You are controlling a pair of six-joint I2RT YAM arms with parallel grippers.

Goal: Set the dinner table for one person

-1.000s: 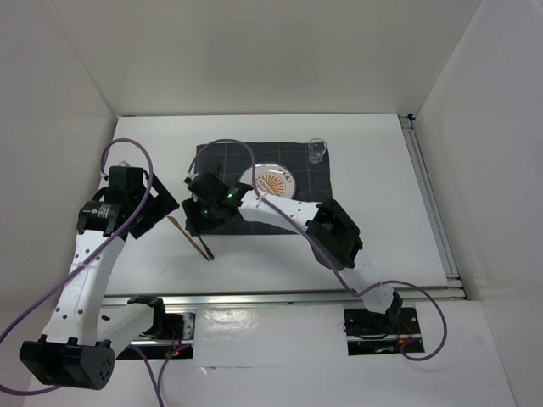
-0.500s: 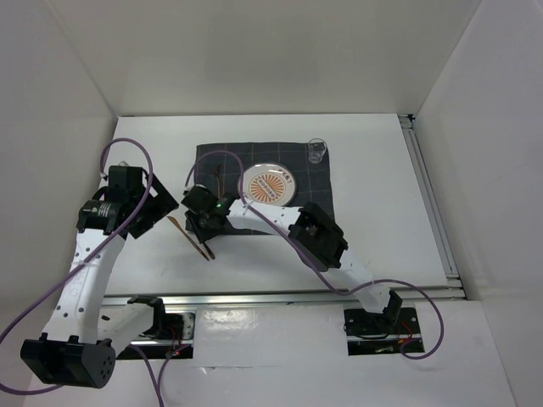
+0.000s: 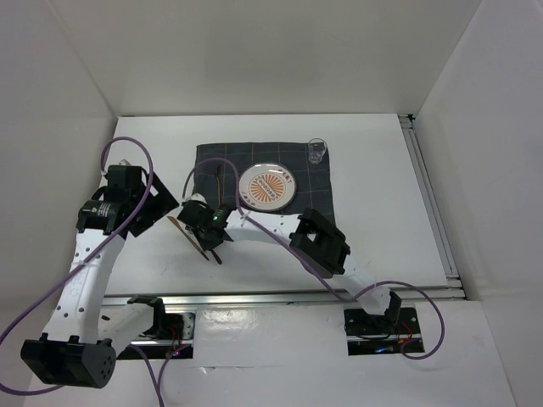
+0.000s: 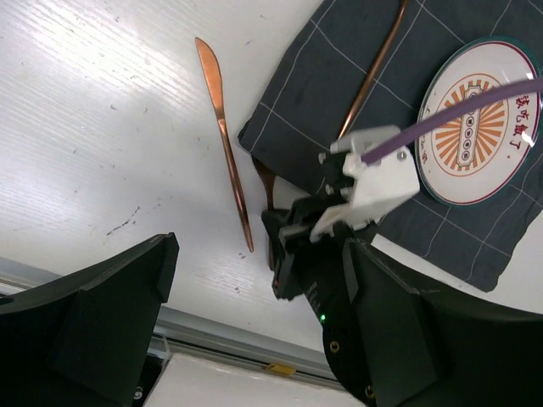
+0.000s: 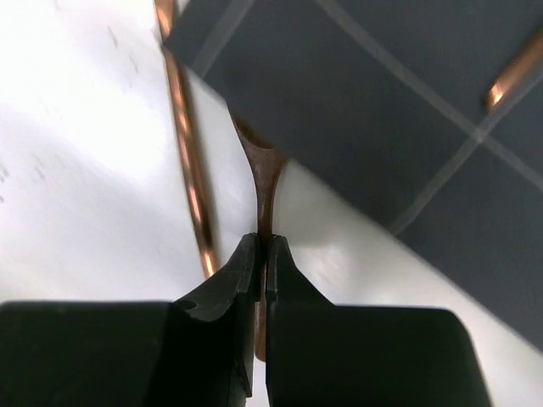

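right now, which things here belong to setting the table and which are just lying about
Part of the job:
- dinner table
- navy cloth
- plate
- glass
- knife, on the bare table
- long copper utensil, on the cloth
- gripped utensil, in the shut right gripper

Just there:
- left gripper, open and holding nothing
- purple cable
- metal rail

The round plate (image 4: 475,119) carries the only lettering: a short row of red Chinese characters printed along its rim, beside the orange sunburst motif. The strokes are too small to read reliably.
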